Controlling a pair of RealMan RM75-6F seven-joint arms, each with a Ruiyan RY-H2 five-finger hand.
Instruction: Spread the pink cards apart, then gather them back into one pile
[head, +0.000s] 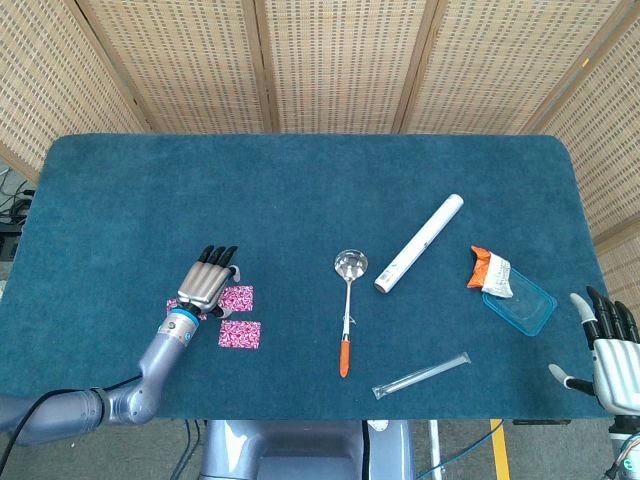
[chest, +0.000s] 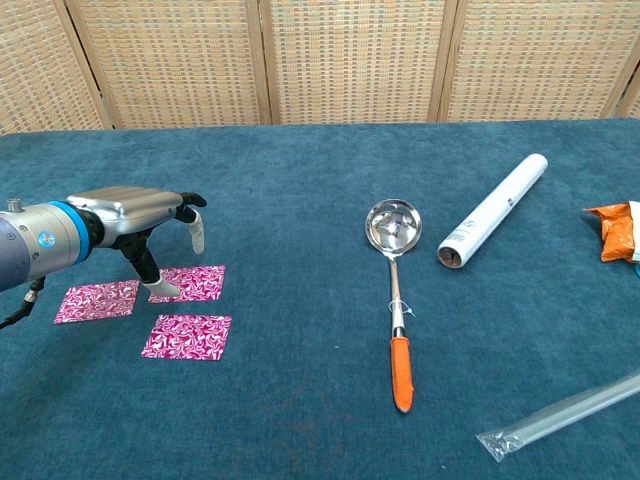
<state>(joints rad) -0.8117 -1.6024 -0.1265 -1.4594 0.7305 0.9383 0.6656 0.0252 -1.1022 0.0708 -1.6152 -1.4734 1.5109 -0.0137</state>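
Observation:
Three pink patterned cards lie apart on the blue cloth at the front left: a left card (chest: 97, 300), a far card (chest: 196, 283) (head: 238, 297) and a near card (chest: 187, 336) (head: 239, 334). My left hand (chest: 140, 215) (head: 207, 284) hovers palm down over the left and far cards, fingers spread, one fingertip touching the far card's left edge. It holds nothing. In the head view the hand hides most of the left card. My right hand (head: 606, 340) hovers open at the table's front right corner, fingers up.
A metal ladle with an orange handle (chest: 395, 291) lies mid-table. A white roll (chest: 493, 211), an orange packet (chest: 617, 230), a blue container (head: 520, 304) and a clear plastic tube (chest: 560, 413) lie to the right.

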